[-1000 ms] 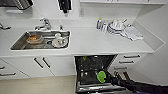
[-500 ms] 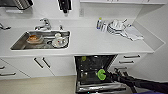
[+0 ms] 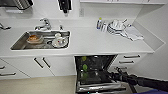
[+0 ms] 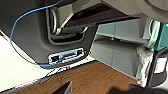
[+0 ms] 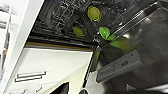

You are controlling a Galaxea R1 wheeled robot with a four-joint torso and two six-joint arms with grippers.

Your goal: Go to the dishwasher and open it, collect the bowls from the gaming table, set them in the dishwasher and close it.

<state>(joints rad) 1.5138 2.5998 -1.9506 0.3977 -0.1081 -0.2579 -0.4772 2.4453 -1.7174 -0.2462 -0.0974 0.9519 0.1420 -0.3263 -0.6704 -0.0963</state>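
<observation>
Green bowl (image 3: 85, 67) sits inside the open dishwasher (image 3: 100, 87), just left of the right gripper (image 3: 115, 75); its grip I cannot tell.

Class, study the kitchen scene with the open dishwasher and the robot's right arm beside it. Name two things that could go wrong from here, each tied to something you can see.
1. The dishwasher door hangs fully open with the right arm close over it; a careless push might knock the door or rack.
2. The green bowl stands tilted at the rack's edge; shutting the door could tip or jam it.
</observation>
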